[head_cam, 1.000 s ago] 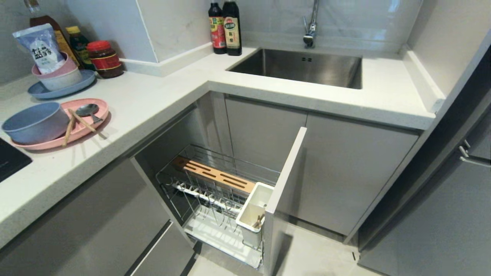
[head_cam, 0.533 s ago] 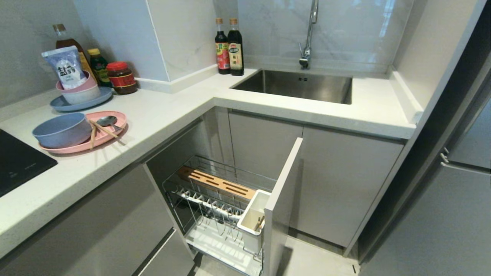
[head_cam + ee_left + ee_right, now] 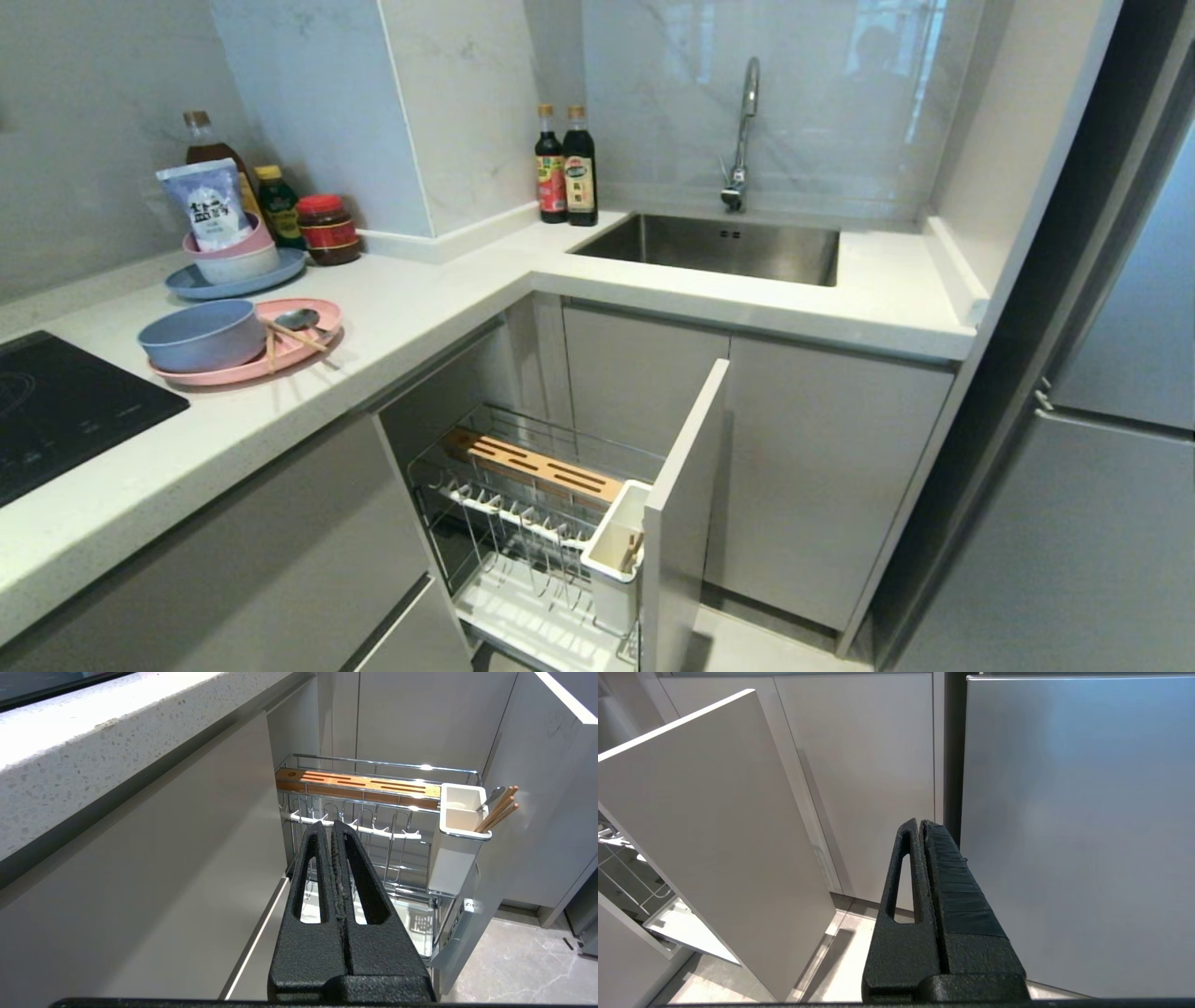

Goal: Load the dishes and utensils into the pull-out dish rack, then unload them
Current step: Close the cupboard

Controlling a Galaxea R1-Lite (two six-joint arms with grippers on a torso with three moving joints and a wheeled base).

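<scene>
- Pull-out dish rack [image 3: 537,523] drawn out low at centre, below the counter [image 3: 420,308]; plate prongs bare, utensil box at its near right corner.
- Pink plate [image 3: 247,359] up on the counter, far left, carrying the blue bowl [image 3: 201,334], spoon [image 3: 299,320] and chopsticks [image 3: 280,338] (handles running roughly left to right).
- Left gripper [image 3: 332,828] pinched closed, empty, low beside the rack; probably the nearer arm.
- Right gripper [image 3: 920,828] likewise closed, empty, right of the front panel.

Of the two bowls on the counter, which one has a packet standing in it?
The pink-rimmed bowl on the blue-grey plate; the periwinkle-blue bowl on the pink plate holds no packet.
</scene>
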